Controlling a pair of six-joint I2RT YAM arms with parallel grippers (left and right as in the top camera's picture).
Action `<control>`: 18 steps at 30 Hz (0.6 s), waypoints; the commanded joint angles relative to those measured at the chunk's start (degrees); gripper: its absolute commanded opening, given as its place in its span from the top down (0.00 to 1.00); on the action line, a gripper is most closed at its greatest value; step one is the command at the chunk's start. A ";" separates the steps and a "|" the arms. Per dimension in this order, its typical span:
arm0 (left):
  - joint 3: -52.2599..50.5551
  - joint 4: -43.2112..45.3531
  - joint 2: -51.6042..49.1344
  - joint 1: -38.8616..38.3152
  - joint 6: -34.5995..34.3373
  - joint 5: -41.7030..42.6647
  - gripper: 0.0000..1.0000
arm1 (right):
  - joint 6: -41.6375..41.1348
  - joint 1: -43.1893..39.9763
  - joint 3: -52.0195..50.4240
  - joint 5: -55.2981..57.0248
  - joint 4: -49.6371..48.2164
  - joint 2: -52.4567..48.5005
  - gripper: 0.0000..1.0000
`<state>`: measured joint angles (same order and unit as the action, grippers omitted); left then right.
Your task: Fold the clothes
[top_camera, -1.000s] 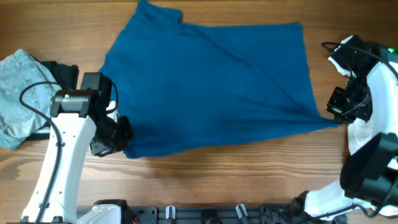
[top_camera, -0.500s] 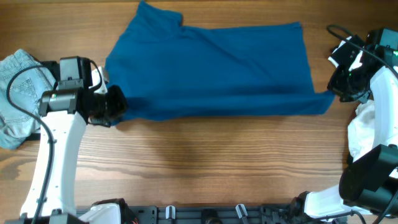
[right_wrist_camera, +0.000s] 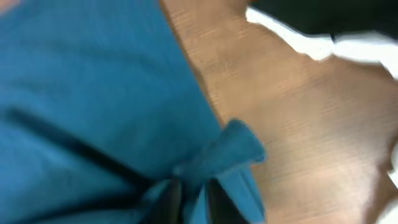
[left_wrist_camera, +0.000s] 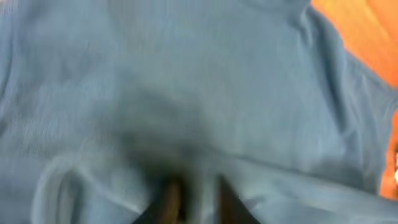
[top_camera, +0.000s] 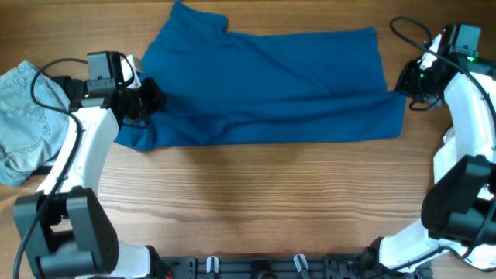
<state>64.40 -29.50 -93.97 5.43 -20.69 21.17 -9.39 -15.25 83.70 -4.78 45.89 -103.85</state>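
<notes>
A blue garment (top_camera: 263, 85) lies spread across the far half of the wooden table, its near edge doubled over the middle. My left gripper (top_camera: 149, 99) is opening at the garment's left edge; in the left wrist view the fingers (left_wrist_camera: 193, 199) are at blurred blue cloth (left_wrist_camera: 186, 93). My right gripper (top_camera: 403, 81) is opening at the garment's right corner; in the right wrist view the fingers (right_wrist_camera: 189, 196) are at a bunched blue fold (right_wrist_camera: 224, 152).
A pale denim piece (top_camera: 23, 116) lies at the left edge on dark cloth. White cloth (top_camera: 449, 159) lies at the right edge, seen also in the right wrist view (right_wrist_camera: 323, 40). The table's near half is bare wood (top_camera: 263, 201).
Both grippers have carried the garment's near edge away from me and over its middle. The garment now covers a shorter strip of the table.
</notes>
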 commanded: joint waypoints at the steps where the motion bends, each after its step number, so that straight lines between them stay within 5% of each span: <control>1: 0.52 3.48 -2.01 0.48 -3.87 0.96 0.33 | 0.28 1.73 0.11 -1.90 -2.32 -2.78 0.46; 7: 0.52 -3.37 -2.01 0.48 -2.03 1.36 0.33 | 0.22 1.84 0.11 6.91 2.71 -2.78 0.39; 11: 0.42 -14.53 -2.05 0.48 -2.03 -11.39 0.32 | -3.89 1.84 -1.66 13.42 10.75 -2.80 0.38; 18: 0.37 -16.22 -2.32 0.48 -2.10 -19.76 0.32 | -2.64 1.84 -12.13 7.30 -0.11 -2.82 0.44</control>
<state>64.79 -45.69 -95.72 5.43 -23.24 8.51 -12.34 -13.32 75.13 6.02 49.30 -105.89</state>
